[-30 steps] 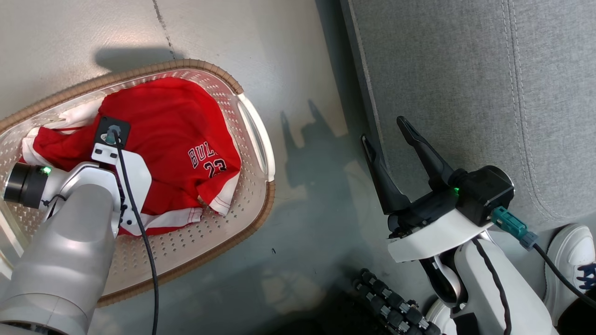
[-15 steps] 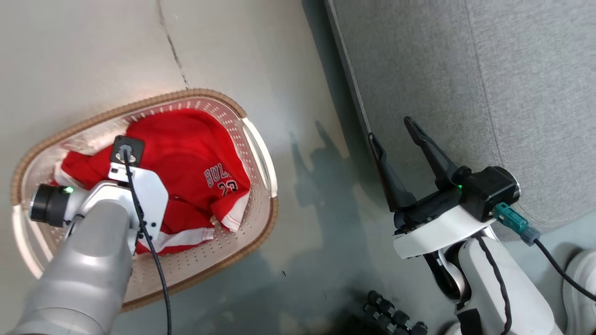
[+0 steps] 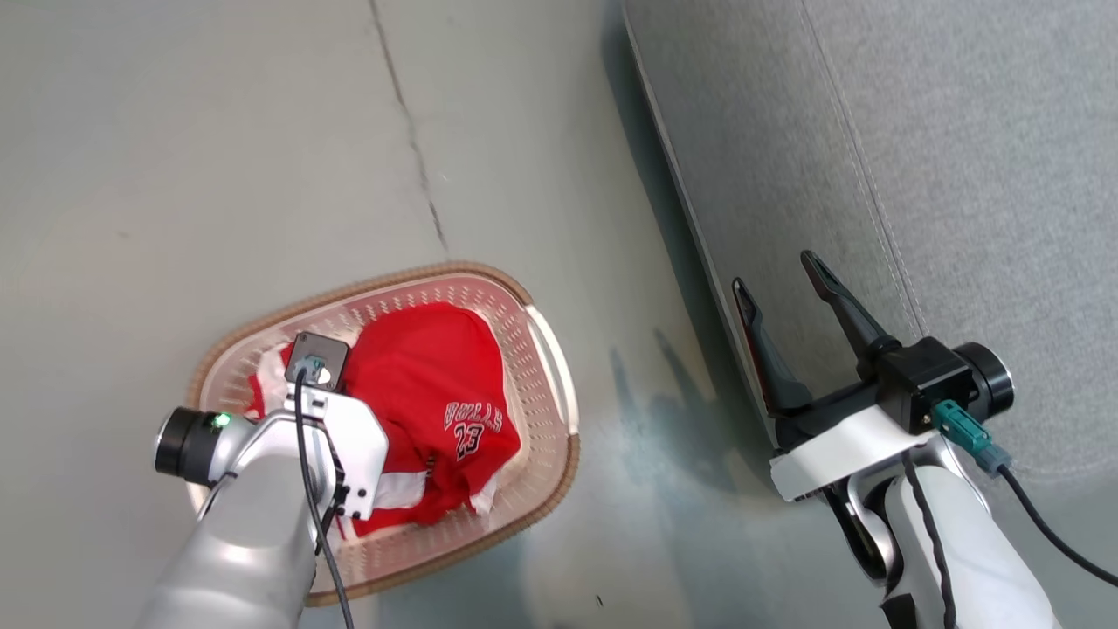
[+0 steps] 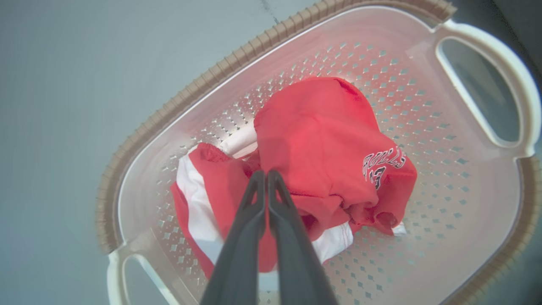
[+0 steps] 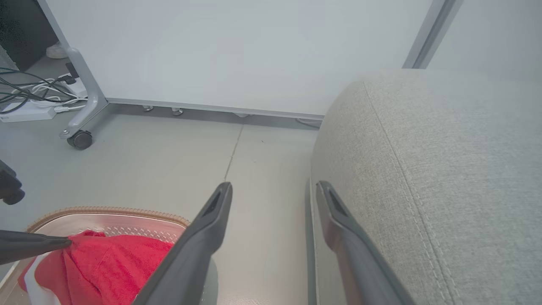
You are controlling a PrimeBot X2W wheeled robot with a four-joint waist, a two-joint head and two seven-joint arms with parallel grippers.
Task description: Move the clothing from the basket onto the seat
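Observation:
The clothing [image 3: 437,384] is a bright red garment with white trim and black-and-white lettering, bunched in the cream perforated basket [image 3: 569,463] on the floor. In the left wrist view my left gripper [image 4: 266,174] is shut on a fold of the red clothing [image 4: 322,140], over the basket [image 4: 190,89]. The right wrist view shows those fingertips [image 5: 63,243] pinching the cloth [image 5: 106,262], pulled up into a peak. My right gripper [image 3: 775,271] stands open with nothing in it, at the edge of the grey seat [image 3: 917,175]. The seat [image 5: 444,169] lies right of this gripper [image 5: 274,185].
Grey floor with a seam [image 3: 419,175] lies between basket and seat. A white panel [image 5: 233,51] on a wheeled leg [image 5: 80,139] stands beyond, with cables [image 5: 25,91] at its far left.
The head camera has shifted, so the basket now looks smaller and lower. My left gripper has closed on the red clothing, and the cloth is drawn up into a tighter bunch. The right gripper stays open.

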